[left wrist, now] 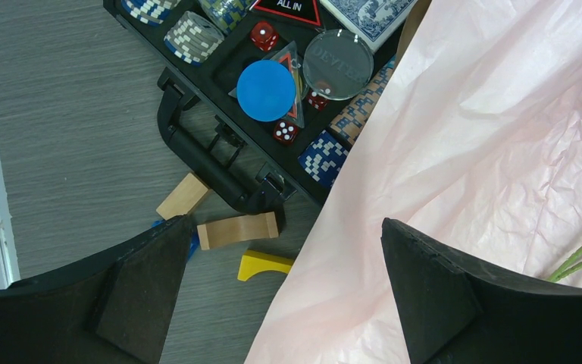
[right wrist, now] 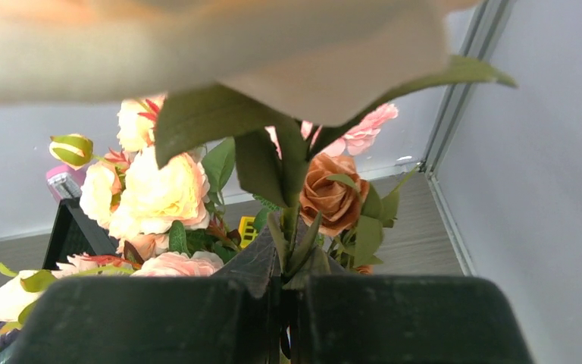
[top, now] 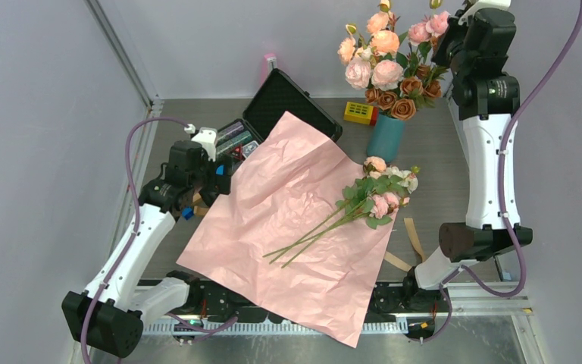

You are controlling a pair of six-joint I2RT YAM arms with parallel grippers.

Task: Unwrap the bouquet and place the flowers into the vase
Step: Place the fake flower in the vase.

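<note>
The flowers [top: 375, 196] lie loose on the spread pink paper [top: 288, 227], blooms just beside the teal vase [top: 385, 138], stems pointing toward the near edge. The vase holds a larger rose bunch [top: 390, 68], one stem pinched between the closed fingers of the right gripper [right wrist: 282, 292]. The left gripper [left wrist: 284, 227] hovers wide open and empty over the paper's left edge, beside an open poker-chip case [top: 295, 98]

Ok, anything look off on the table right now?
Yes. The right gripper is shut on a leafy stem up in the big rose bunch already filling the vase, while the flowers lie on the pink paper.
</note>
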